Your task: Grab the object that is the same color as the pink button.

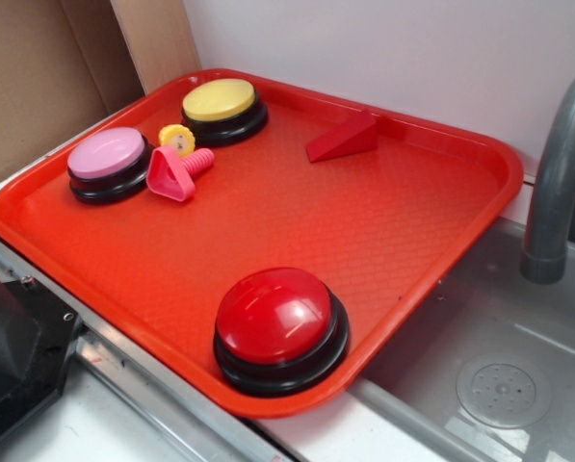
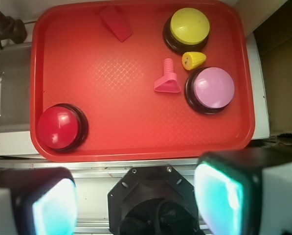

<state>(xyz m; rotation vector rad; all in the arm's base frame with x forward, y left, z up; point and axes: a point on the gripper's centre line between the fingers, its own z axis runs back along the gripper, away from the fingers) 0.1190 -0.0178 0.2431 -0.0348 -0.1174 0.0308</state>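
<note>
The hot-pink toy bolt (image 1: 176,173) lies on its side on the red tray (image 1: 364,231), its triangular head close to the pink button (image 1: 107,162) at the tray's left. In the wrist view the bolt (image 2: 167,81) lies just left of the pink button (image 2: 212,89). My gripper (image 2: 138,200) is open and empty, its two pads wide apart, high above the counter in front of the tray's near edge, well clear of the bolt. The gripper does not show in the exterior view.
A yellow button (image 1: 222,108) and a small yellow gear piece (image 1: 177,139) sit by the bolt. A red wedge block (image 1: 343,140) lies at the tray's back. A large red domed button (image 1: 279,327) sits at the front. A sink with a grey faucet (image 1: 560,173) is right of the tray; cardboard (image 1: 37,77) stands behind.
</note>
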